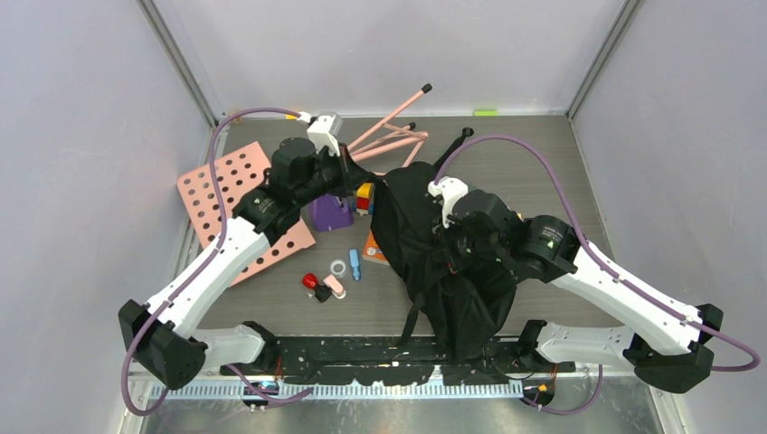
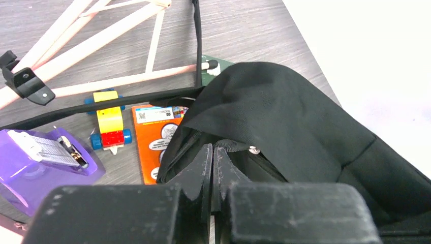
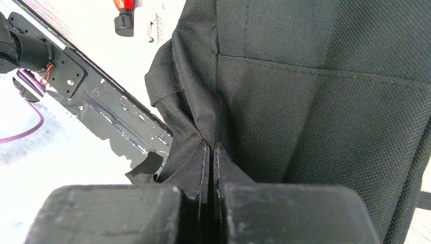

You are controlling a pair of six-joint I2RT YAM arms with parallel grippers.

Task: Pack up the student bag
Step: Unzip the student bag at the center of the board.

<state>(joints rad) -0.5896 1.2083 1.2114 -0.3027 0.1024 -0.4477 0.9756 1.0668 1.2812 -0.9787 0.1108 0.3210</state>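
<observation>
The student bag (image 1: 411,231) is held up over the bench (image 1: 543,163) by both pincers, right of centre, with its lower end reaching the near edge by the arm bases and one strap trailing towards the far wall.

The left pincer (image 2: 212,150) sits at the bag's upper left rim. Its jaws are pressed together on the edge of the fabric, beside a short webbing tab with a rivet. The right pincer (image 3: 211,147) is at the bag's middle, its jaws closed tight on a pinched fold of the black cloth.

Left of the bag, an orange printed card (image 2: 155,137) lies partly under the rim. A toy car (image 2: 111,124) in yellow, red and blue is just beside the card, and a purple plastic object (image 2: 35,157) is nearer the left arm. A pale pink folding frame (image 1: 393,131) lies at the far side, and a pink pegboard (image 1: 240,203) lies under the left arm. A few small items lie near the centre, among them a red-and-black piece (image 1: 314,285) and a white ring (image 1: 338,268).
</observation>
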